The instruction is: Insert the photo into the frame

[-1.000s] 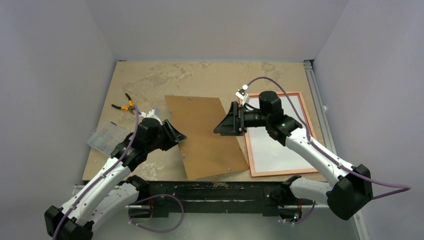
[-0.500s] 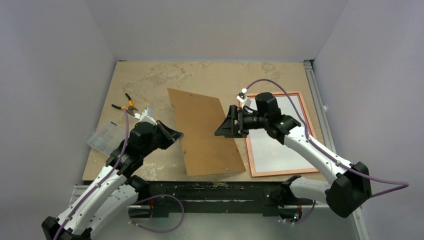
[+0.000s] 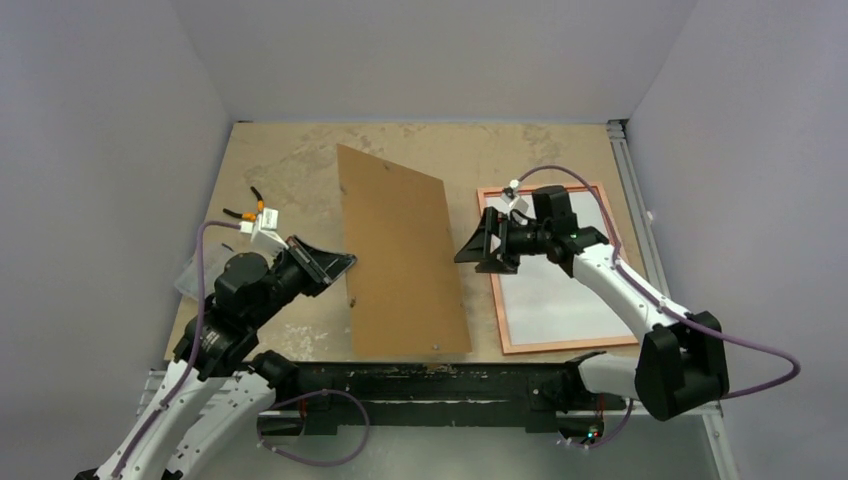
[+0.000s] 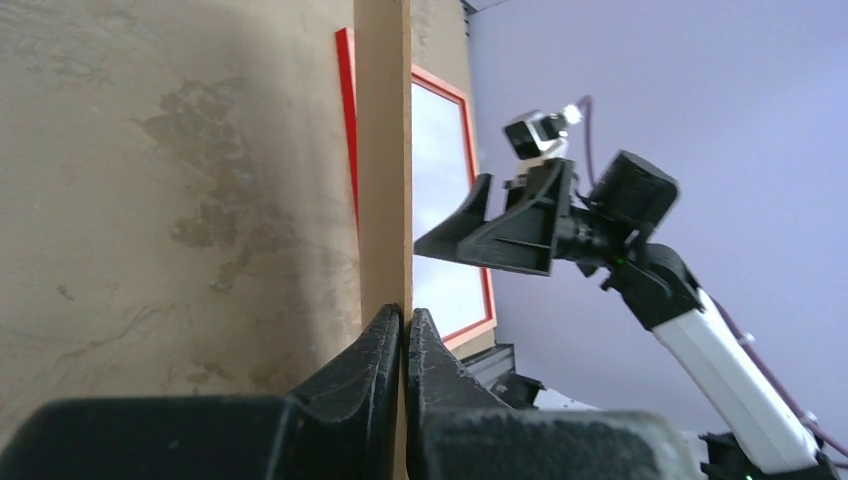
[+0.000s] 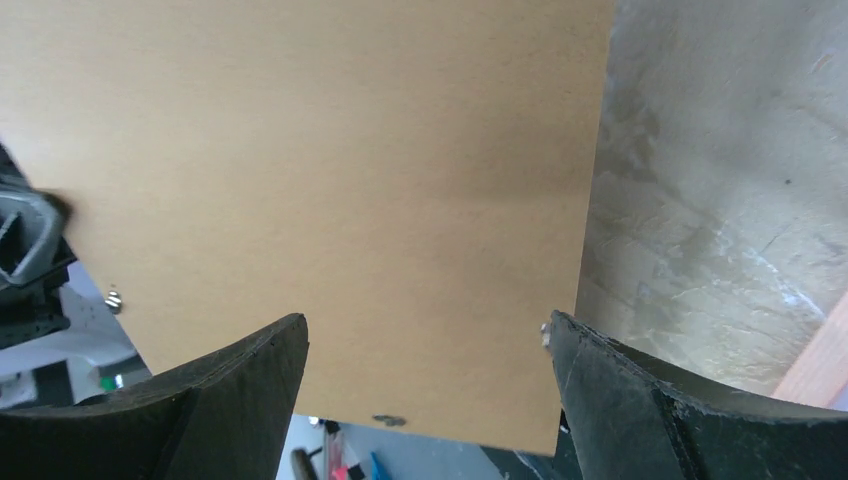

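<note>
- Frame (image 3: 570, 346) lies flat at right, long axis running away from the bases; photo (image 3: 560, 300) seemingly inside, white side up.
- Right gripper (image 3: 470, 255), wide and empty, hangs beside its left edge.
- Left gripper (image 3: 338, 264) pinches the raised backing board (image 3: 400, 260).

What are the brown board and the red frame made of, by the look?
Backing board: probably hardboard or stiff card; matte, uniform brown, thin, flat though lifted by one edge. Frame: painted wood or plastic, unclear; smooth red rails.
</note>
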You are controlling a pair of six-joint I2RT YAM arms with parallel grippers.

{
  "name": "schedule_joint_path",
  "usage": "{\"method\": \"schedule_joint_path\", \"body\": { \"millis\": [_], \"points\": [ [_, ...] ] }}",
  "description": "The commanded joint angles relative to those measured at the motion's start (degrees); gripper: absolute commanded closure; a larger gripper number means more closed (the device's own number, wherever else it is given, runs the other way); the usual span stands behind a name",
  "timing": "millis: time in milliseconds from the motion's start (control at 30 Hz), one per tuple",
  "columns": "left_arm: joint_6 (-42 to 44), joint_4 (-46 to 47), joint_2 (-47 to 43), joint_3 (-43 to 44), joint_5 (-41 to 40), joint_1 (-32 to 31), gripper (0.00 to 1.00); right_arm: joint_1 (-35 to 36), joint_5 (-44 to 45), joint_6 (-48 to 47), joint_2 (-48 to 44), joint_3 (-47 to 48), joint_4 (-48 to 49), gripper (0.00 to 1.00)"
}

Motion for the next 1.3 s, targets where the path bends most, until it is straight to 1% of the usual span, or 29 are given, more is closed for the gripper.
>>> {"method": "schedule_joint_path", "body": {
  "millis": [0,100,167,400,567,767,833,900,1067,1267],
  "points": [
    [-1.22,8.35,-1.3,4.71,4.69,0.18,1.0,0.15,-8.69,-0.39,1.78,-2.35,7.33,0.1],
    [-2.39,10.16,-1.81,5.5,6.03,0.17,1.0,-0.23,-8.98,-0.3,2.08,-3.43,9.32,0.1],
    [-3.18,11.54,-2.02,5.94,7.18,0.15,1.0,-0.68,-10.84,0.51,2.52,-4.6,11.99,0.1],
    [-4.3,11.6,-3.04,7.0,8.09,0.19,1.0,-2.21,-15.6,6.95,1.61,-8.14,22.56,0.11],
    [-5.16,12.28,-3.97,7.01,8.52,0.13,1.0,-3.56,-15.26,5.94,0.92,-8.69,22.03,0.11],
    [-5.16,11.41,-3.97,7.12,8.79,0.17,1.0,-4.01,-20.85,19.48,-1.73,-12.45,41.66,0.12],
    [-5.17,11.02,-4.39,6.57,8.06,0.12,1.0,-3.94,-21.84,23.03,-3.3,-12.35,44.91,0.12],
    [-5.29,10.55,-5.29,5.71,6.7,0.17,1.0,-4.02,-22.1,24.42,-5.05,-11.42,44.47,0.13],
    [-5.53,7.71,-6.77,3.61,3.77,0.2,1.0,-4.02,-21.77,24.28,-9.01,-7.79,37.92,0.17],
    [-4.52,1.99,-7.04,2.57,3.45,0.2,1.0,-4.95,-23.33,26.05,-10.33,-3.42,36.56,0.24]
  ]
}}
